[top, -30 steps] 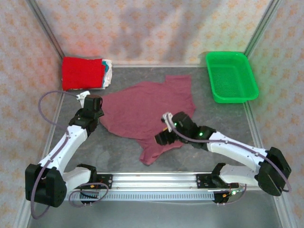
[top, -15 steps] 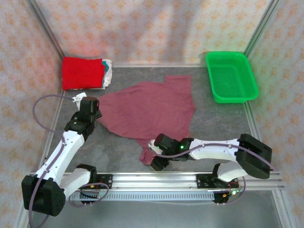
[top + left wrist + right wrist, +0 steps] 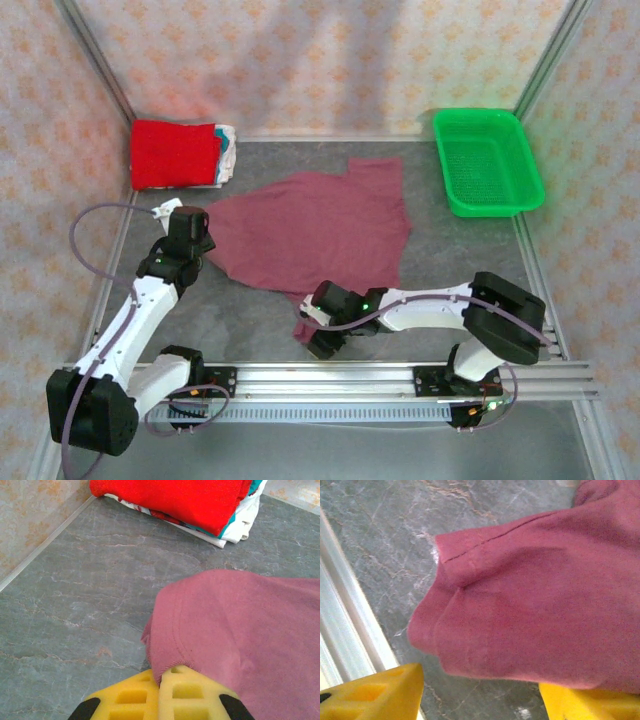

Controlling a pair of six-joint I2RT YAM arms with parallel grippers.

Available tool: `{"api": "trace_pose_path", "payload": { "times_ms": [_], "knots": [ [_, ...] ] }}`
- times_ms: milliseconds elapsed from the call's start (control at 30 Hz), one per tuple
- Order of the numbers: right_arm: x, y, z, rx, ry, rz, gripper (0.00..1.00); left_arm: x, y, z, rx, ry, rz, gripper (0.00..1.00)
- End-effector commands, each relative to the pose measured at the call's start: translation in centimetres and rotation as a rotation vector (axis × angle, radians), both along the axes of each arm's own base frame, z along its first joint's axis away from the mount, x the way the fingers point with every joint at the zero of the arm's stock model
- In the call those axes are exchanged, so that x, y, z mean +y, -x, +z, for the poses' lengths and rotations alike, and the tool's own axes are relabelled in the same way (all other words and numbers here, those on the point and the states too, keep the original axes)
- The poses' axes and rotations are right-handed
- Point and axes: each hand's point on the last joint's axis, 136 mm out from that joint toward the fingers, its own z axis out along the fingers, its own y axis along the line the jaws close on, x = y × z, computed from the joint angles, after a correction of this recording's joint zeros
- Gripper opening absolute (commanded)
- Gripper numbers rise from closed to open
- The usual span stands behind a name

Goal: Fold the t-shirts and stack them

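shirt: the maroon t-shirt [image 3: 320, 225] is lying rumpled and mostly flat in the middle of the grey table [image 3: 470, 265], with its near corner bunched up by the front rail [image 3: 330, 378]

stack: the bright red folded shirt [image 3: 175, 153] sits on top of the whitish ones [image 3: 229, 150] in the back left corner, a bit apart from the maroon one

left claw: the left gripper [image 3: 160, 679] is clamped tight on the shirt's left edge, with the hem tucked right into the seam between the yellow fingers [image 3: 130, 695]

right claw: the right gripper [image 3: 480, 694] is down low at that bunched near corner with its jaws wide; the doubled-over hem sits just ahead, nothing pinched

basket: the green basket [image 3: 487, 160] is back right, well apart from the shirt
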Motion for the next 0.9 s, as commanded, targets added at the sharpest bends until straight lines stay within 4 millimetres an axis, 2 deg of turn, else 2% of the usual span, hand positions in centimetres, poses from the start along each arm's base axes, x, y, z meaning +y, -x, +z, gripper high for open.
{"api": "trace_pose_path", "payload": {
  "times_ms": [0, 100, 167, 267, 433, 467, 500, 567, 633, 700, 800, 867],
  "knots": [
    [0.4, -2.9, -0.4, -0.141, 0.002, -0.053, 0.51, 0.6, 0.7, 0.1, -0.008, 0.011, 0.033, 0.00],
    [-0.2, -5.0, 0.4, -0.221, -0.010, -0.137, 0.27, 0.6, 1.0, 0.4, -0.019, 0.012, 0.036, 0.00],
    [-0.9, -6.2, 1.4, -0.273, -0.024, -0.183, 0.20, 0.8, 1.2, 0.9, -0.033, 0.010, 0.042, 0.00],
    [-2.1, -7.7, 3.8, -0.322, -0.052, -0.249, 0.00, 1.0, 1.7, 1.8, -0.058, 0.007, 0.050, 0.00],
    [-4.7, -9.5, 10.1, -0.422, -0.116, -0.347, 0.00, 0.9, 2.3, 4.2, -0.112, 0.026, 0.040, 0.00],
    [-5.4, -9.7, 12.4, -0.449, -0.148, -0.368, 0.00, 0.8, 2.3, 4.8, -0.123, 0.033, 0.035, 0.00],
    [-5.8, -9.6, 13.9, -0.458, -0.173, -0.374, 0.00, 0.8, 2.4, 5.5, -0.136, 0.039, 0.031, 0.00],
    [-5.6, -8.6, 15.4, -0.426, -0.228, -0.328, 0.00, 0.5, 2.3, 6.3, -0.158, 0.046, 0.015, 0.00],
    [-4.5, -6.9, 14.5, -0.348, -0.254, -0.243, 0.00, 0.5, 2.1, 6.5, -0.164, 0.044, 0.013, 0.00],
    [-3.5, -5.0, 11.0, -0.252, -0.200, -0.157, 0.02, 0.5, 2.0, 5.9, -0.147, 0.043, 0.016, 0.00],
    [-1.8, -2.5, 7.2, -0.197, -0.102, -0.040, 0.14, 0.3, 2.0, 4.7, -0.127, 0.058, 0.016, 0.00],
    [-0.2, -1.1, 6.3, -0.138, -0.111, 0.012, 0.20, 0.4, 2.0, 4.2, -0.123, 0.060, 0.020, 0.00]
  ]
}}
